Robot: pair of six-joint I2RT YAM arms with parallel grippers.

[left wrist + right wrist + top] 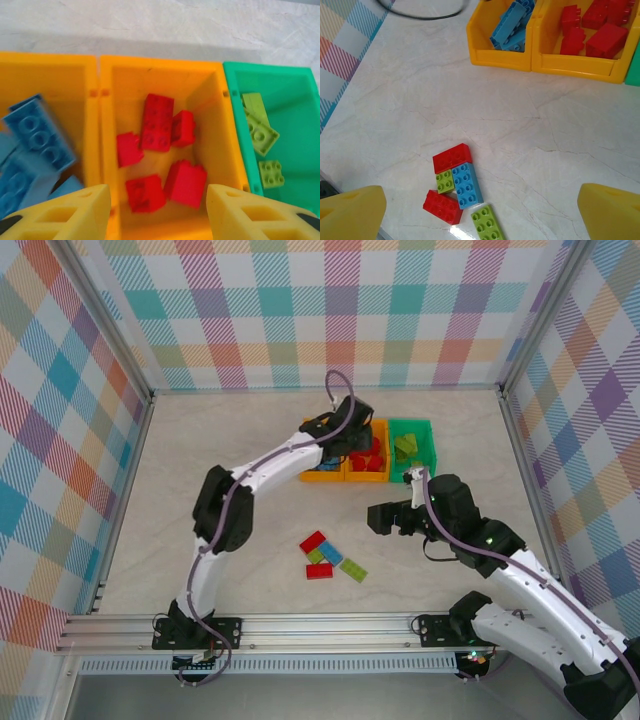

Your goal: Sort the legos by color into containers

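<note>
**A:** Left claw (350,428): gripping anything?

**B:** No. Its fingers (70,215) stand partly apart with nothing between them, straight above the middle bin (160,67) of the 3 bins.

**A:** Why there?

**B:** That bin holds the reds (159,122), 5 that I can count, so I judge it the drop spot for red. Blues (37,137) lie in the left bin (50,62) and limes (260,132) in the green bin (272,75). That is 1 colour per bin, which is the sort.

**A:** And the right claw (392,518)?

**B:** Wide open and empty, hanging over the table (545,150) in front of the bins.

**A:** What lies under it?

**B:** Bare table. The loose pile (466,185) is off to one side: 2 red, 1 blue and 2 lime, touching or nearly so. In its wrist view the pile sits between the 2 fingers, with a lime brick (487,224) about midway.

**A:** Reason for that pose?

**B:** My judgement: jaws spread near the pile suit a descent onto 1 brick. The bricks are packed close, so a neighbour may get nudged.
</note>
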